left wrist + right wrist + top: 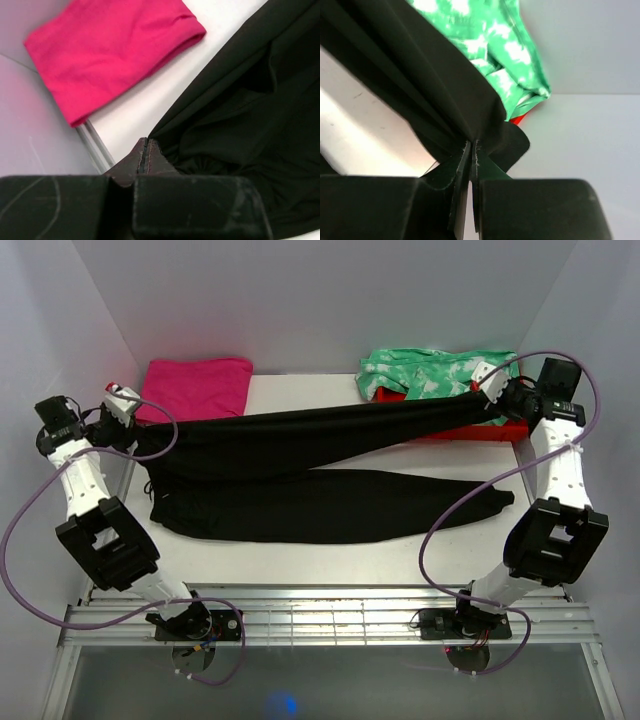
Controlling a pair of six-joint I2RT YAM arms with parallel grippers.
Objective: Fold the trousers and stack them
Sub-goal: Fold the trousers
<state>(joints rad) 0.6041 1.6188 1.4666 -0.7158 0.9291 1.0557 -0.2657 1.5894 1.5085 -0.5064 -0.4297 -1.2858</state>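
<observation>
The black trousers [300, 505] lie lengthways across the white table [300, 552], waist to the left. One leg [330, 428] is lifted and stretched to the far right, where my right gripper [475, 392] is shut on its cuff. The right wrist view shows the black fabric [420, 65] pinched and fanning out from the right gripper [471, 145]. My left gripper [137, 430] is at the waist end on the far left. In the left wrist view the left gripper [145, 142] is shut, and the trousers' [250, 100] edge runs into its tips.
A folded magenta-pink cloth [195, 385] [110, 50] lies at the back left, close to the left gripper. A green-and-white tie-dye garment [430, 370] [495, 45] sits on something red [480, 432] at the back right. White walls close in on three sides.
</observation>
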